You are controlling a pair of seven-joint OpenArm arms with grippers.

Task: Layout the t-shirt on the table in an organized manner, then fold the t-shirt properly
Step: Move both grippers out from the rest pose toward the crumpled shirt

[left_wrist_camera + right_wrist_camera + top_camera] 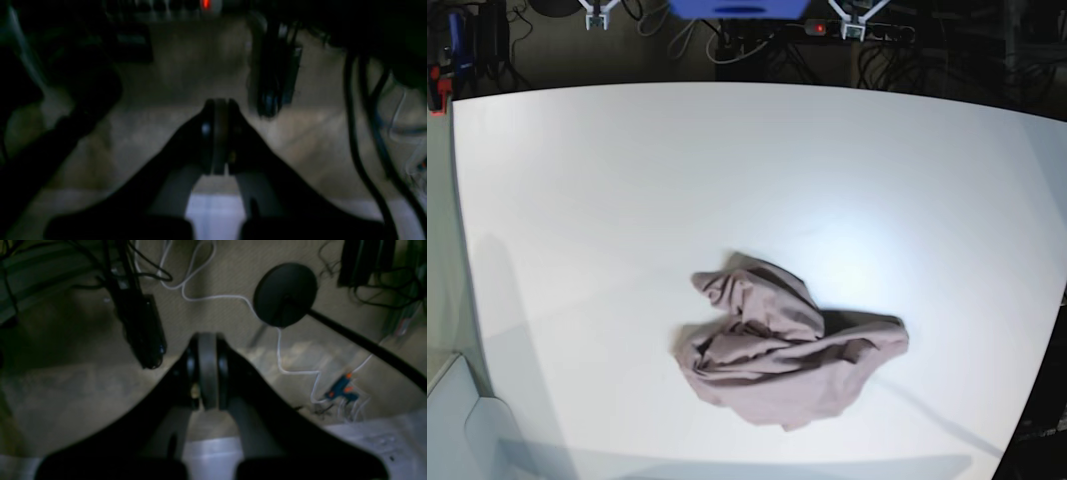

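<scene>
The mauve t-shirt [787, 355] lies crumpled in a heap on the white table [627, 180], toward the near middle-right. No sleeve or collar can be made out. My left gripper [220, 104] is shut and empty, past the far table edge [213, 213] and over the floor. My right gripper [207, 337] is also shut and empty, beyond the table edge [206, 453]. Both are far from the shirt. In the base view they show only as small white parts at the far edge, left [857, 22] and right [597, 14].
Beyond the far edge the floor holds cables [280, 350], a black round stand base [283, 295] and a power strip with a red light [206, 4]. A blue box [737, 8] sits at the back centre. A red and blue item [439, 70] is at the back left.
</scene>
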